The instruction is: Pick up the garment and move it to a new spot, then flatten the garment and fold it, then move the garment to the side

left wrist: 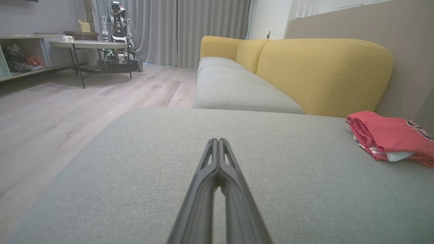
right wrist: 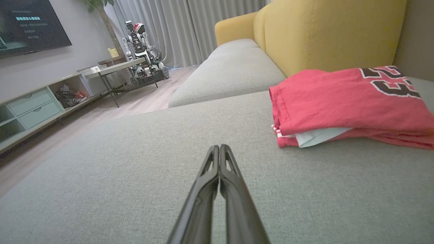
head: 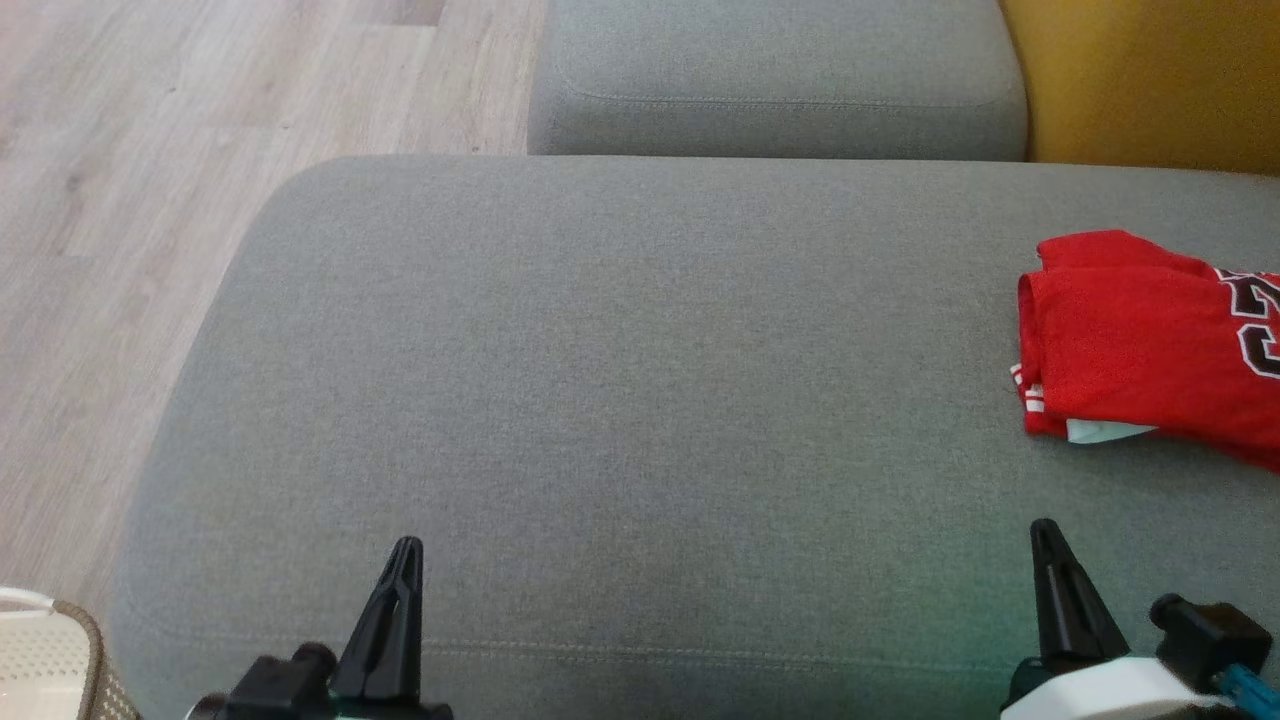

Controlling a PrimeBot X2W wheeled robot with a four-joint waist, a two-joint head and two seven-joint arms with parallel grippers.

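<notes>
Grey seat cushion [head: 620, 380] bare ahead of left tool [head: 407, 548] and right tool [head: 1045, 528], free passage across to its far edge. Folded red jersey [head: 1140, 340] blocks far right. Yellow backrest [head: 1150, 80] walls the right rear. Wood floor [head: 150, 150] open off the left edge.

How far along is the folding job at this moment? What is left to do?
Done, it seems: the red shirt lies folded in layers near the right edge of the grey cushion, so folding and moving it aside look finished. In hand: nothing; the left gripper and the right gripper are both shut, empty and apart from the shirt. Left: apparently nothing.
</notes>
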